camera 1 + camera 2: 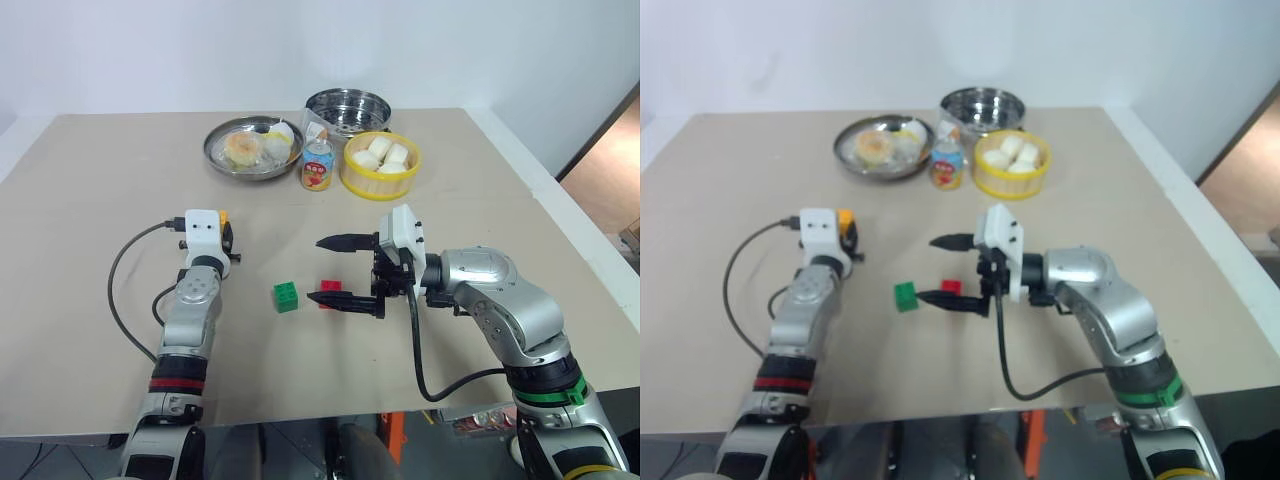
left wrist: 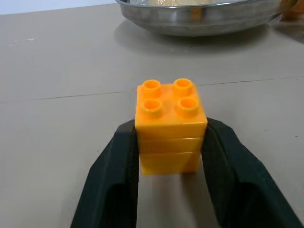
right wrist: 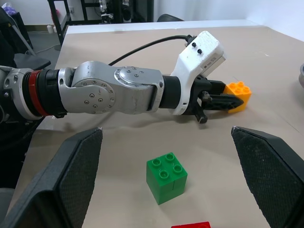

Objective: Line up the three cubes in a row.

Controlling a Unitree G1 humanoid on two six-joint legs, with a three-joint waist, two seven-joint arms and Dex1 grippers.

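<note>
The yellow-orange cube (image 2: 171,118) stands on the tan table, and my left gripper (image 3: 230,99) is shut on it, one black finger (image 2: 116,175) pressed to each side. It sits left of centre on the table (image 1: 223,215). Further right and a little nearer to me are the green cube (image 1: 286,296) and, close beside it, the red cube (image 1: 330,290). My right gripper (image 1: 335,270) points left towards them, level above the table and open, with nothing held. Its nearer finger (image 1: 340,299) partly covers the red cube.
At the table's back stand a steel plate (image 1: 250,150) with buns, a small printed can (image 1: 317,165), a yellow basket (image 1: 380,178) of white buns and a steel pot (image 1: 347,108). A black cable (image 1: 125,270) loops left of my left arm.
</note>
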